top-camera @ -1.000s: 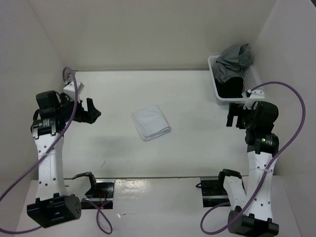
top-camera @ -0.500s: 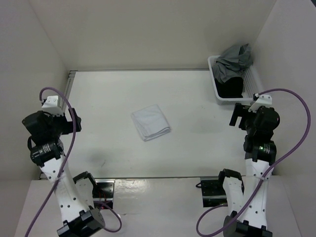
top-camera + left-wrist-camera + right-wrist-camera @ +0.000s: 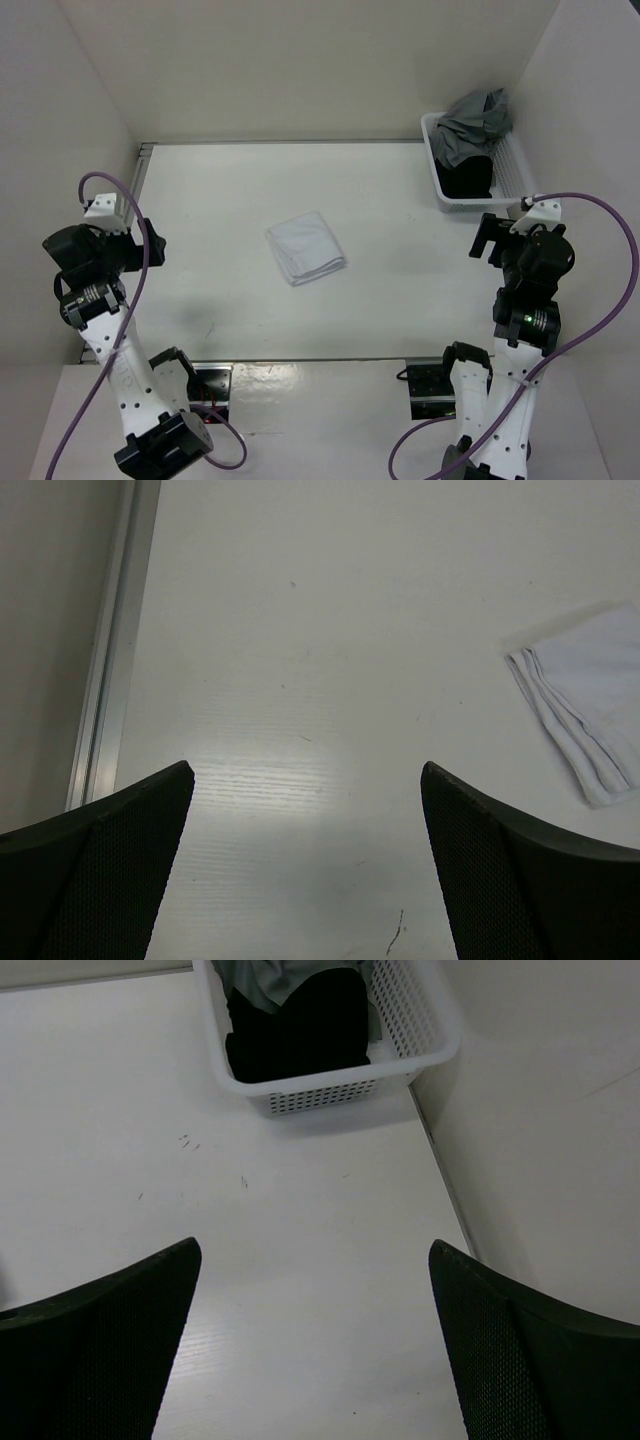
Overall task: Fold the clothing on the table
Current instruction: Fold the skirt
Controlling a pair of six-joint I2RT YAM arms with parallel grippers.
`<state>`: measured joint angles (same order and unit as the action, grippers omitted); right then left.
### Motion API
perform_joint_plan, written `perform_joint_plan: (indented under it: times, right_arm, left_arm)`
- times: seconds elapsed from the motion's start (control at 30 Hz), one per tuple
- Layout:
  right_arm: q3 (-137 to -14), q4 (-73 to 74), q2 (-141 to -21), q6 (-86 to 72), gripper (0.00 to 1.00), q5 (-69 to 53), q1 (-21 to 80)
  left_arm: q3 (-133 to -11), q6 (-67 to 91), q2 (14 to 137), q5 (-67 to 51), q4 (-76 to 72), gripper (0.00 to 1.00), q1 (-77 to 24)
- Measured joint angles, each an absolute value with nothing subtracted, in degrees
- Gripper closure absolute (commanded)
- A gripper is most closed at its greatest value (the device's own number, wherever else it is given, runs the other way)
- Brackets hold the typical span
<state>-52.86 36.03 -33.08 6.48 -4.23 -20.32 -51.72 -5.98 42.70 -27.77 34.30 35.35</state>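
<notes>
The clothing (image 3: 305, 247) is a small white folded rectangle lying flat near the middle of the table (image 3: 400, 220), with stacked folded edges on its near-left side. The left wrist view shows the clothing (image 3: 590, 700) at the right edge. My left gripper (image 3: 152, 243) hovers over the table's left side, well left of the clothing, open and holding nothing (image 3: 306, 770). At the table's right side my right gripper (image 3: 487, 237) is also open and holding nothing (image 3: 315, 1245), far from the clothing.
A white mesh basket (image 3: 440, 185) stands at the back right corner, holding a grey garment (image 3: 475, 120) and a black garment (image 3: 468, 178). It appears ahead of the right gripper too (image 3: 330, 1095). A metal rail (image 3: 110, 680) runs along the table's left edge. Walls enclose the table.
The left arm has drawn back from near the clothing to the table's left edge. The right arm has shifted slightly toward the near right. The clothing has not moved.
</notes>
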Motion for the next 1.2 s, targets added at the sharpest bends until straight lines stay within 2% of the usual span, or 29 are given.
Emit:
perform_joint_plan:
  times: [1.2]
  right_arm:
    - [-52.9, 36.0, -32.5, 7.1, 0.01, -5.4, -20.3]
  left_arm:
    - [-51.7, -6.1, 43.3, -29.4, 34.3, 0.0, 36.0]
